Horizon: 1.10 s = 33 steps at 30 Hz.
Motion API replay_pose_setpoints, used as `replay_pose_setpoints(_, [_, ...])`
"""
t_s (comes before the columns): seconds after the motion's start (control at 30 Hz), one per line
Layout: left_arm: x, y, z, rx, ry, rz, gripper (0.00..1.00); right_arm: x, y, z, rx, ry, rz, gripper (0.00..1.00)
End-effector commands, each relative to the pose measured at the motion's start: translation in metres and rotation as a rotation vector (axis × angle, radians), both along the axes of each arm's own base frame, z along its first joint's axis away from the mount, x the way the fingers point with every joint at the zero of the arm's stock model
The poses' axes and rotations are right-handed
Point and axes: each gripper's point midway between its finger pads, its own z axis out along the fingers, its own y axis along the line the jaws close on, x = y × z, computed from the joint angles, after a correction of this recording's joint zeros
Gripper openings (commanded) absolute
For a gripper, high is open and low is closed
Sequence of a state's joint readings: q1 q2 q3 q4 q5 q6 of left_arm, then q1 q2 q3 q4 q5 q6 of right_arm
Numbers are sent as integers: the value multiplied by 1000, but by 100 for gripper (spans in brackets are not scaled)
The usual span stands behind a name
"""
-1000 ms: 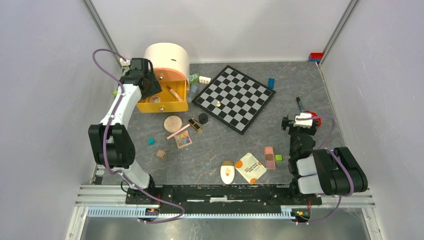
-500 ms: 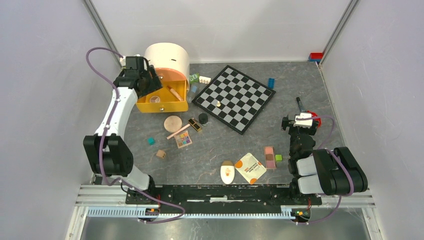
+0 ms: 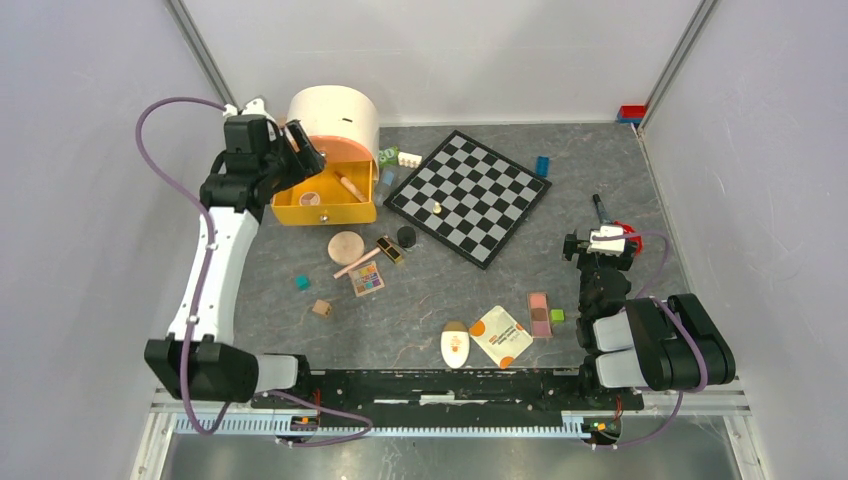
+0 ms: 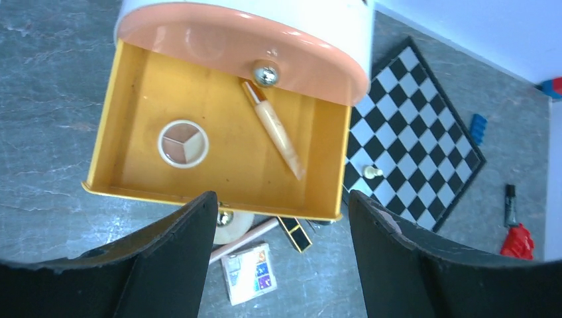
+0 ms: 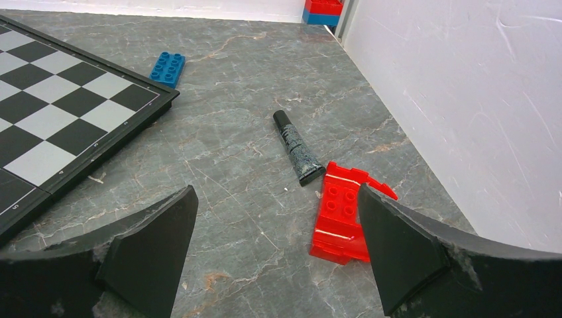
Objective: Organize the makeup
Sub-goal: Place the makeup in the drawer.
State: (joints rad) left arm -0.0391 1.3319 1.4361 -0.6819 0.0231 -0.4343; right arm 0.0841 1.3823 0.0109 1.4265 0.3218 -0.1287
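Note:
My left gripper (image 3: 302, 152) hangs open and empty above the yellow drawer (image 4: 132, 99) of a white round box (image 3: 335, 110). In the drawer lie a small round three-shade compact (image 4: 183, 143) and a peach brush (image 4: 275, 129). In front of the drawer lie a round peach compact (image 3: 347, 247), a pink brush (image 3: 357, 263), an eyeshadow palette (image 3: 367, 279) and a black-gold stick (image 3: 391, 250). Nearer me are a blush palette (image 3: 539, 313), a white-orange sachet (image 3: 501, 335) and a cream oval (image 3: 456, 346). My right gripper (image 5: 275, 255) is open low over the table, a black tube (image 5: 297, 156) ahead of it.
A chessboard (image 3: 470, 195) with a white pawn (image 3: 437, 207) lies at the middle back. A red brick (image 5: 341, 212) sits by my right finger. Toy bricks and cubes are scattered: blue (image 3: 541, 165), green-white (image 3: 398, 156), teal (image 3: 302, 282), wooden (image 3: 321, 308), green (image 3: 557, 315).
My left gripper has risen above the drawer, and its jaws have widened a little. The right arm has not moved.

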Motion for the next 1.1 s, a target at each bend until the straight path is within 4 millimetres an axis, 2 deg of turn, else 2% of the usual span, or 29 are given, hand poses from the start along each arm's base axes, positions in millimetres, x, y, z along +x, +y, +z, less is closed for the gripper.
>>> replay_pose_setpoints(0.0, [-28, -28, 19, -74, -46, -86, 79, -30, -2, -30, -15, 82, 4, 98])
replay_pose_setpoints(0.03, [-36, -35, 20, -75, -54, -105, 79, -30, -2, -30, -16, 82, 3, 97])
replay_pose_setpoints(0.2, [-82, -83, -6, -48, -30, -217, 79, -30, -2, -30, -16, 82, 3, 97])
replay_pose_setpoints(0.3, [-110, -111, -35, -33, 14, -285, 79, -30, -2, -30, -16, 82, 4, 98])
replay_pose_setpoints(0.37, [-126, -122, -55, -23, 54, -311, 79, -31, -3, -30, -16, 84, 3, 97])
replay_pose_setpoints(0.5, [-148, -124, -88, -16, 110, -310, 79, -30, -3, -30, -16, 82, 4, 97])
replay_pose_setpoints(0.73, [-168, -115, -115, 18, 176, -291, 79, -31, -2, -30, -16, 84, 4, 98])
replay_pose_setpoints(0.93, [-170, -106, -144, 71, 266, -227, 79, -31, -2, -31, -16, 84, 4, 97])
replay_pose_setpoints(1.07, [-165, -101, -148, 99, 272, -184, 79, -30, -3, -30, -16, 83, 3, 97])
